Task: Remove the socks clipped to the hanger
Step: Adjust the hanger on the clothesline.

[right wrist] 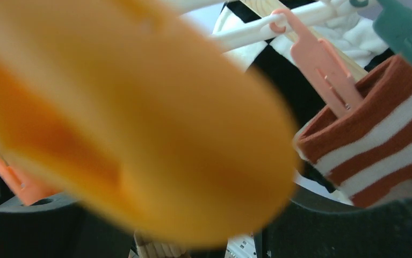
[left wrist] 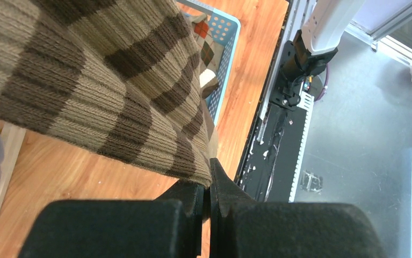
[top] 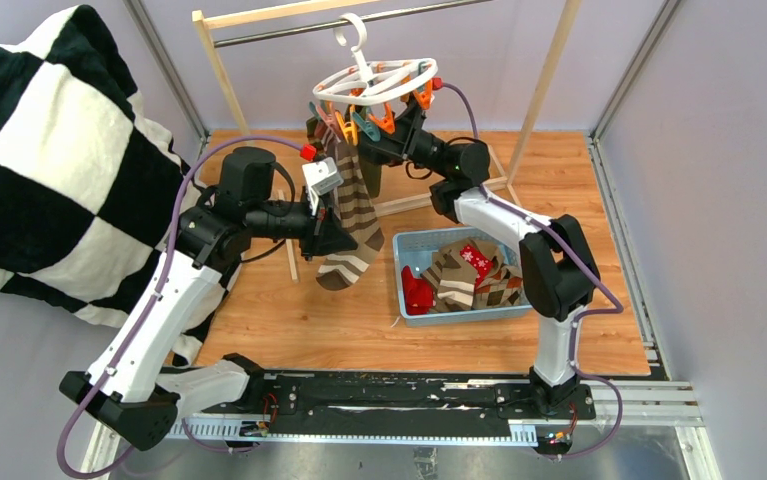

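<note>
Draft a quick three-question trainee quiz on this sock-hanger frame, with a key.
1. True or false: the left tool is shut on the brown striped sock.
2. Where do the loose socks lie? A) blue basket B) red bucket C) drawer.
3. Fill in: the right tool, jaws open, reaches up to an ___ clip on the white hanger.
Key: 1 true; 2 A; 3 orange.

Left arm (top: 154, 320) & right arm (top: 494, 215): white shells, blk joints, purple cables (top: 172, 240); left gripper (top: 347, 243) & right gripper (top: 391, 132) matte blk.
</note>
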